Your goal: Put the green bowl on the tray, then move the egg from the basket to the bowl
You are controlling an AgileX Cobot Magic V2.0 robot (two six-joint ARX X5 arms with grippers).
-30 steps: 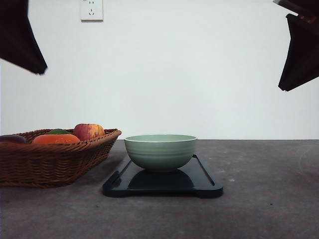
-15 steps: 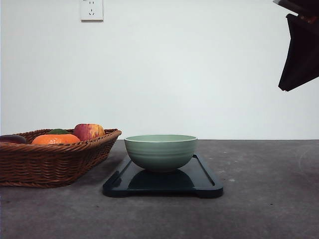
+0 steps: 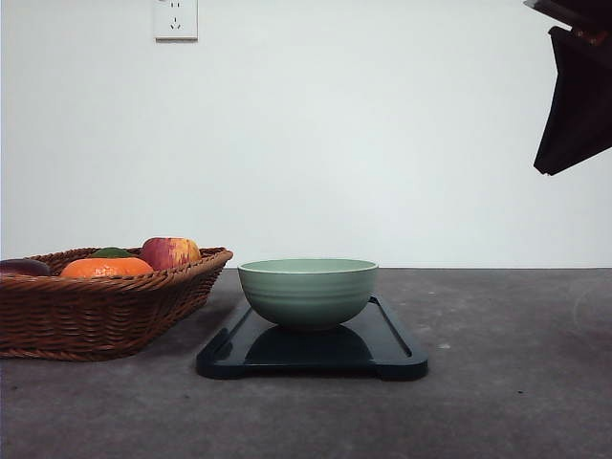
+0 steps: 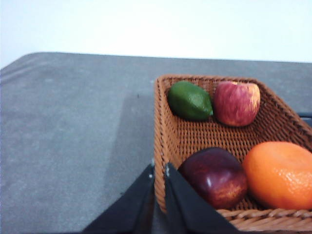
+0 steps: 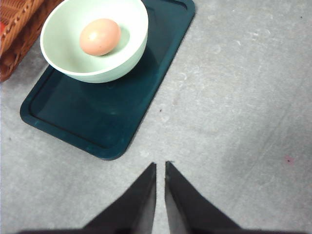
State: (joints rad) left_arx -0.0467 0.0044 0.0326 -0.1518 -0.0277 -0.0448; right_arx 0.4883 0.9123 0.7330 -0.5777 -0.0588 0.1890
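Smooth egg [image 5: 100,36] in ribbed green bowl [image 5: 95,41]

The bowl [image 5: 95,41] is seen as glazed ceramic, smooth, with faint ribs outside. A smooth, matt shell is shown by the egg [image 5: 100,36]. The tray [image 5: 105,105] looks like dark plastic with a soft sheen. The basket [image 4: 195,141], just beyond the left fingers [image 4: 183,204], is rough woven wicker. The tabletop [image 5: 234,92] is grey, matt and slightly mottled. Both pairs of fingers are matt black.
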